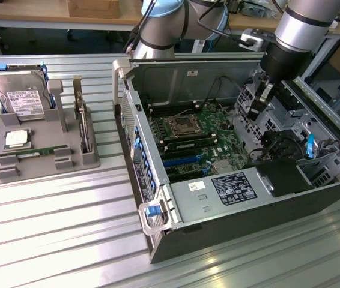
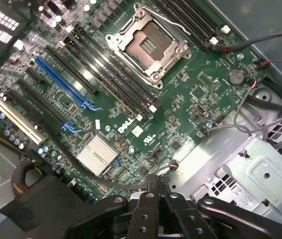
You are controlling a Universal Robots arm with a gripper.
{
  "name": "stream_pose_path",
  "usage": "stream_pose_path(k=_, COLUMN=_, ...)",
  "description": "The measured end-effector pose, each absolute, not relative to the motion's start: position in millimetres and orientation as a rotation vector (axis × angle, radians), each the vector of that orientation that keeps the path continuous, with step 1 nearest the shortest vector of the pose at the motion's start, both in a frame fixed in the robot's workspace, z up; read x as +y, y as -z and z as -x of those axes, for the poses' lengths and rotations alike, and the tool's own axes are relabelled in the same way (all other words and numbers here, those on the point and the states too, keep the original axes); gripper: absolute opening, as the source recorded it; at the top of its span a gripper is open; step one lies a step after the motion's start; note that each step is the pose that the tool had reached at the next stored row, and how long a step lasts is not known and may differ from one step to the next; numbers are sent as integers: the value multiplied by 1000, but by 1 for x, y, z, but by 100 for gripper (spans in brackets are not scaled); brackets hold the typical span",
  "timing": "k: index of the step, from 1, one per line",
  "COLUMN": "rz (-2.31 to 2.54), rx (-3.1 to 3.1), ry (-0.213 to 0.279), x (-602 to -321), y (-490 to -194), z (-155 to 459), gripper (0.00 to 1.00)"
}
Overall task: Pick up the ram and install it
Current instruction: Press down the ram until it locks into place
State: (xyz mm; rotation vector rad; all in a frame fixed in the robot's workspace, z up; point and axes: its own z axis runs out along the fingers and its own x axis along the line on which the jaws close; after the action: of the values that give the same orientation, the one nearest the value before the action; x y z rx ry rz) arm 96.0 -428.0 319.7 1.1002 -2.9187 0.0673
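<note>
The ram [image 1: 36,153] is a thin green stick lying flat in a slot near the front of the grey fixture [image 1: 5,174], at the exterior view's left. My gripper [image 1: 258,109] hangs far from it, over the open computer case [image 1: 218,231] toward the exterior view's right. In the wrist view its black fingers [image 2: 152,185] are pressed together with nothing between them. They hover above the green motherboard [image 2: 181,119], near its edge by the metal chassis. The dark memory slots [image 2: 108,74] run beside the empty processor socket [image 2: 151,45].
The fixture also holds a silver hard drive [image 1: 20,96], a square processor chip [image 1: 15,139] and an upright card [image 1: 85,129]. Inside the case are the power supply [image 1: 230,189], loose cables [image 1: 278,147], a heatsink [image 2: 97,154] and blue expansion slots [image 2: 64,82]. The ribbed metal table [image 1: 56,240] lies around them.
</note>
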Motion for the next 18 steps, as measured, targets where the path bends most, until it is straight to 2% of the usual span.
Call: stream_pose_path(k=18, rz=-364, rx=-3084, ry=-74, x=-428, y=-319, z=-96, gripper=10)
